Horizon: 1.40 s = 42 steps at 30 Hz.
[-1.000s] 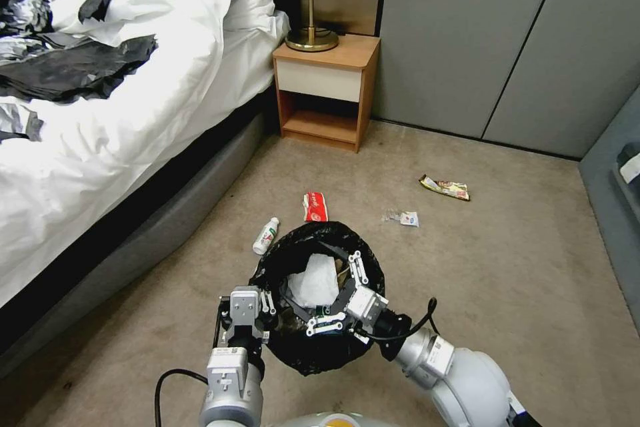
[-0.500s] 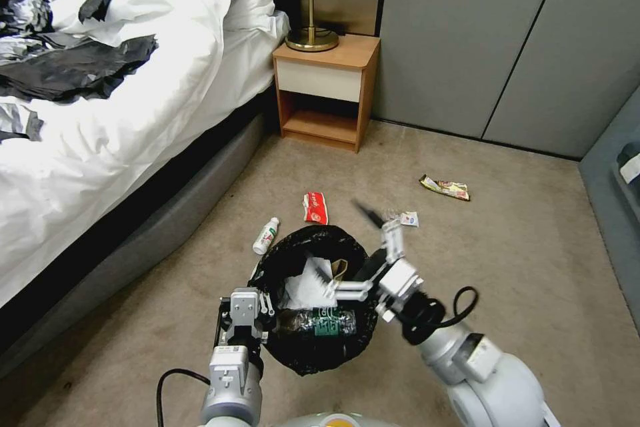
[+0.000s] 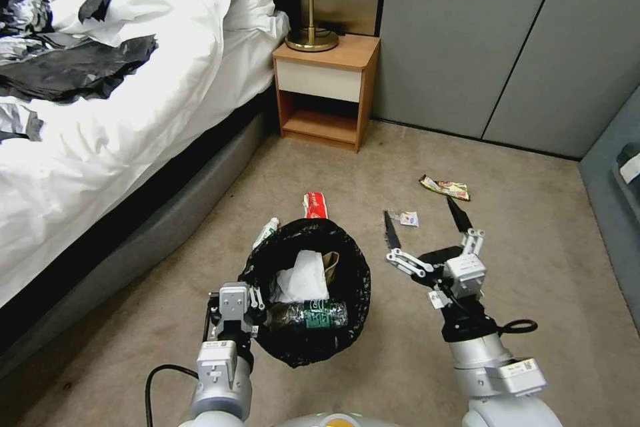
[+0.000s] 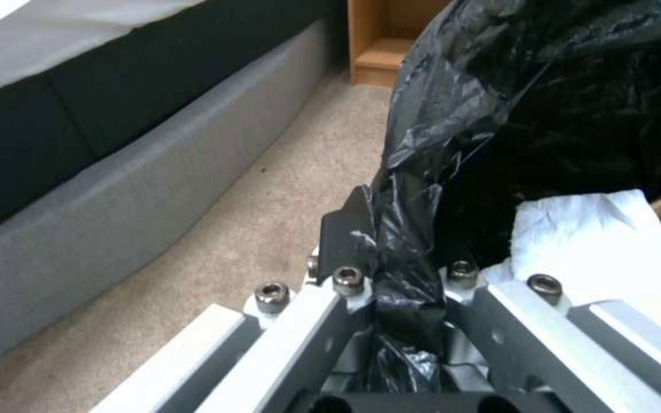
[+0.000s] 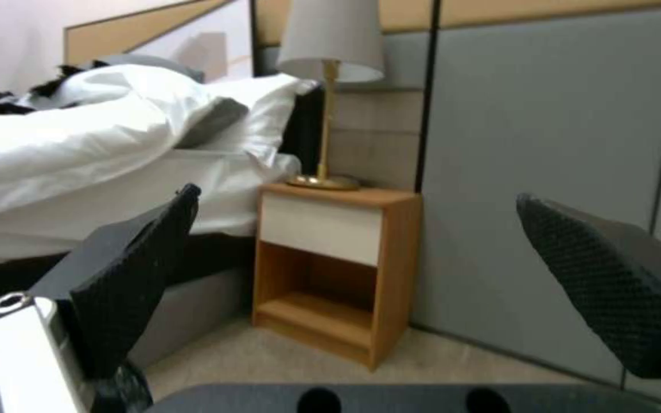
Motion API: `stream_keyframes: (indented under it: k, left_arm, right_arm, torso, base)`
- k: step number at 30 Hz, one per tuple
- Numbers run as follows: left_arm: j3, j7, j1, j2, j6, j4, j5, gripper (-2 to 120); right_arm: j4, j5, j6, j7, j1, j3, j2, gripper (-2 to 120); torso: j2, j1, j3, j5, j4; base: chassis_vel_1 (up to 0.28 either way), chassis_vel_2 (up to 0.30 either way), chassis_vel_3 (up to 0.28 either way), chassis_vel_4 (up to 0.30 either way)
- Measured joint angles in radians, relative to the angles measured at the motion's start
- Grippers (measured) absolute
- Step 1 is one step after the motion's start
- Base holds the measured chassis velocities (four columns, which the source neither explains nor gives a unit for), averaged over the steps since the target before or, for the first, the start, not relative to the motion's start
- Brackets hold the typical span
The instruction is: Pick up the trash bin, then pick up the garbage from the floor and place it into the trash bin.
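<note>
Black crinkled liner pinched between the left gripper (image 4: 392,298) pads, clamped on the left rim of the trash bin (image 3: 307,293), held low in front of the base. Inside the bin already: a crumpled white tissue (image 3: 301,277), a corner of brown paper bag (image 3: 331,260) and a clear green-labelled bottle (image 3: 312,313) lying across the near side. Right gripper (image 3: 425,223) off to the right of the bin, above the carpet, spread wide with nothing between the textured pads (image 5: 135,287), pointing toward the far floor and the nightstand (image 3: 327,93). Left on the floor: a small white bottle (image 3: 265,232) just beyond the bin's far-left rim, partly hidden by it; a red wrapper (image 3: 315,205) just behind the bin; a small crumpled clear scrap with a white label (image 3: 405,217) close to the right gripper's left fingertip; a yellow wrapper (image 3: 445,187) farther out toward the wall panels. Judged roughly half done: bin in hand, three pieces in, four pieces apparently to go. Heap of black and grey plastic sheets (image 3: 67,67) on the bed (image 3: 167,80) not part of the pickup.
</note>
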Motion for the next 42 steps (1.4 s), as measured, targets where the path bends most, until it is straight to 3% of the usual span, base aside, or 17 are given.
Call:
stream_keyframes:
  k: [19,42]
  left_arm:
    - [-0.005,-0.002,0.001,-0.001,0.005,-0.014,-0.006,1]
    - [-0.007,-0.002,-0.001,-0.007,0.008,-0.007,-0.005,1]
  right_arm:
    - [-0.042,0.03,0.022,-0.008,0.007,0.015,-0.003,100]
    - [-0.027,-0.005,-0.011,-0.038,0.028,-0.021,0.013,100]
  torso:
    - [0.0,0.0,0.0,0.0,-0.0001]
    - [0.0,0.0,0.0,-0.0001,0.0001]
  base:
    - [0.019,0.017,0.016,0.016]
    - [0.107,0.108,0.109,0.102]
